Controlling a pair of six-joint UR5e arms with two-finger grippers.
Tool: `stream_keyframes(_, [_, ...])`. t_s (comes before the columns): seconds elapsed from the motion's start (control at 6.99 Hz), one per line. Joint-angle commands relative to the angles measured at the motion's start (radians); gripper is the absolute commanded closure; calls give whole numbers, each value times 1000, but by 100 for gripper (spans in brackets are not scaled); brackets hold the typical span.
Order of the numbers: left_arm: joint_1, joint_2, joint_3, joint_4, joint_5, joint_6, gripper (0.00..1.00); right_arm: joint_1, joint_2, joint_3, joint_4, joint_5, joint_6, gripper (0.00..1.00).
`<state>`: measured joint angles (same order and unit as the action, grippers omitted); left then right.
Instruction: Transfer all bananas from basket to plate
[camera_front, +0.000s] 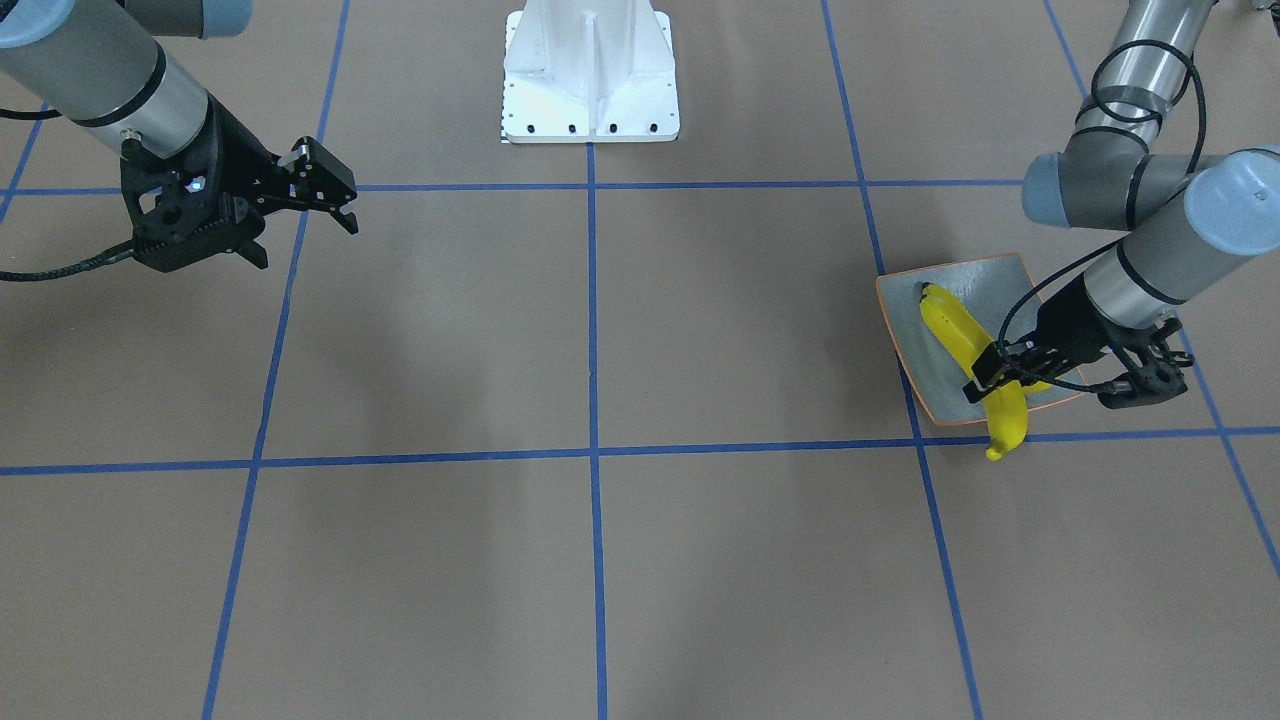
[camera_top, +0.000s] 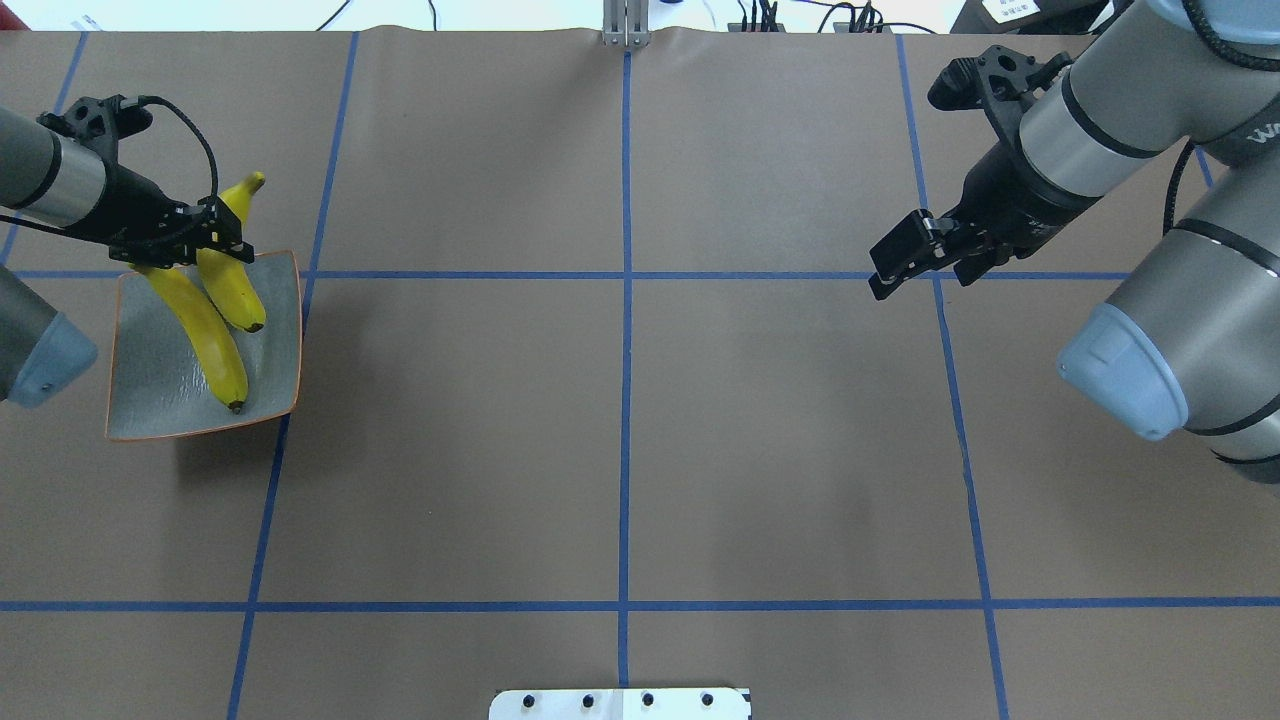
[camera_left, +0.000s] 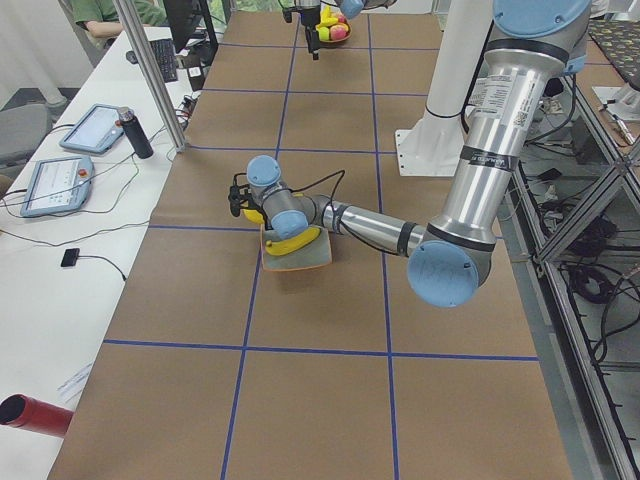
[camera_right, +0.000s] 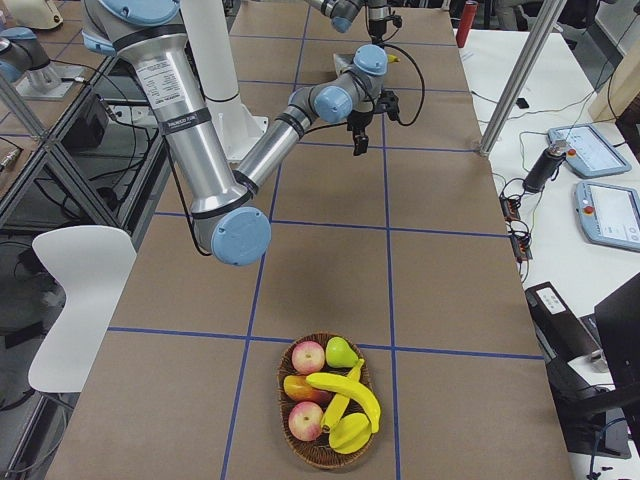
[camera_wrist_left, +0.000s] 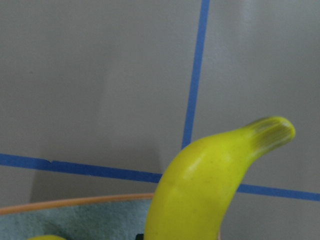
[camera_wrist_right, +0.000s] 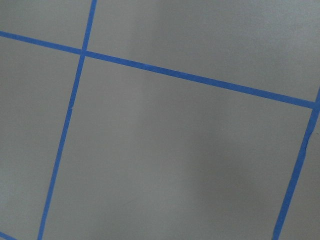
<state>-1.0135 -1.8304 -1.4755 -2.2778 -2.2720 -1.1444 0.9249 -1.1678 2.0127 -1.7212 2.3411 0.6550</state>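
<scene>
The grey-blue plate (camera_top: 160, 390) with the orange rim sits at the table's left side, at the right in the front-facing view (camera_front: 1000, 285). One banana (camera_top: 205, 335) lies on it. My left gripper (camera_top: 222, 240) is shut on a second banana (camera_top: 238, 295), which lies partly over the plate with one end past the far rim; the left wrist view shows it (camera_wrist_left: 210, 185) close up. My right gripper (camera_top: 905, 265) is open and empty above bare table at the right. The basket (camera_right: 283, 405) holds two more bananas (camera_right: 350, 395).
The basket also holds apples (camera_right: 308, 356) and a pear (camera_right: 341, 351); it stands at the table's right end, outside the overhead view. The robot's white base (camera_front: 590, 80) stands at the middle near edge. Blue tape lines grid the brown tabletop.
</scene>
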Motion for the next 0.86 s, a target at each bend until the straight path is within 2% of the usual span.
stream_keyframes(0.0, [16,2,4,0,14,0,100,0,0,0,0,0,-2,0])
stream_keyframes(0.14, [19,2,4,0,14,0,100,0,0,0,2,0,0,0])
stream_keyframes(0.29, [21,6,0,-3,16,3,34,0,-1,0,0,0,0,0])
stream_keyframes(0.43, [21,31,-2,-75,16,5,0,2,-1,0,0,0,0,0])
stream_keyframes(0.57, [21,61,0,-151,8,5,0,3,-1,0,0,0,-2,0])
stream_keyframes(0.72, [19,59,-6,-154,-3,5,0,11,-3,0,0,3,-2,0])
